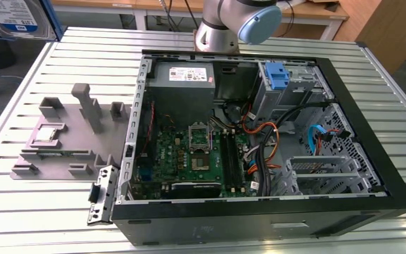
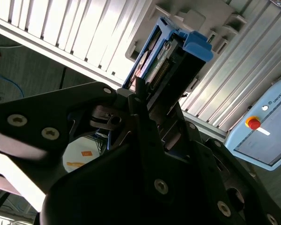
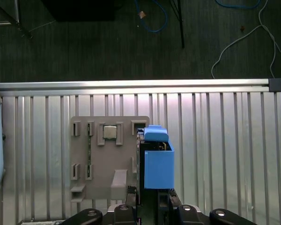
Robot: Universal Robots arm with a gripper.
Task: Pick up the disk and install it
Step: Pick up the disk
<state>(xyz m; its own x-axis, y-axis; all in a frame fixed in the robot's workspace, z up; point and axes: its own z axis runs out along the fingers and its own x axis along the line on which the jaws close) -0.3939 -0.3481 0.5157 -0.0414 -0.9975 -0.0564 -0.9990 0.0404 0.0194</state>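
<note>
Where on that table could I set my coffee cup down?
Bare slats of the table lie in front of the gray fixture and behind it, on the exterior view's left. The open computer case covers the middle and right, crammed with boards and cables. The disk hangs above the left side.

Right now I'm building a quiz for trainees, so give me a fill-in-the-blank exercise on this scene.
1. The gripper is shut on the ____.
2. The plastic carrier around the disk is ____ in colour.
3. In the exterior view, the grey fixture tray lies to the ____ of the open computer case.
Missing words: disk; blue; left.
</note>
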